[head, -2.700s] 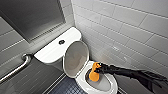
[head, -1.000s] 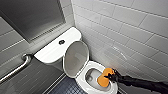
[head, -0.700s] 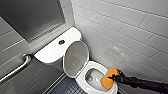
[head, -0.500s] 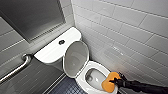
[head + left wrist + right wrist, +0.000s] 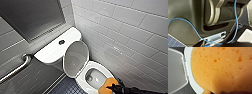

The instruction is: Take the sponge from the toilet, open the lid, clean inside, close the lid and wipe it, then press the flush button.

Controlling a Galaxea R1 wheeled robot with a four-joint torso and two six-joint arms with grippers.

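Gripping the sponge (image 5: pixel 107 84) between closed fingers, the right gripper (image 5: pixel 113 87) holds it at the toilet (image 5: pixel 99 66) rim, about five o'clock of the bowl. So the pick-up is done, and the lid (image 5: pixel 75 58), raised at ten o'clock of the bowl, is already open. Cleaning inside looks under way, while closing and wiping the lid and pressing the flush button (image 5: pixel 61 42), at eleven o'clock on the tank, seem left to do.

The orange sponge (image 5: pixel 108 85) is held by the right gripper against the front rim of the white toilet (image 5: pixel 50 52), lid standing open, dark flush button (image 5: pixel 61 42) sitting mid-tank.
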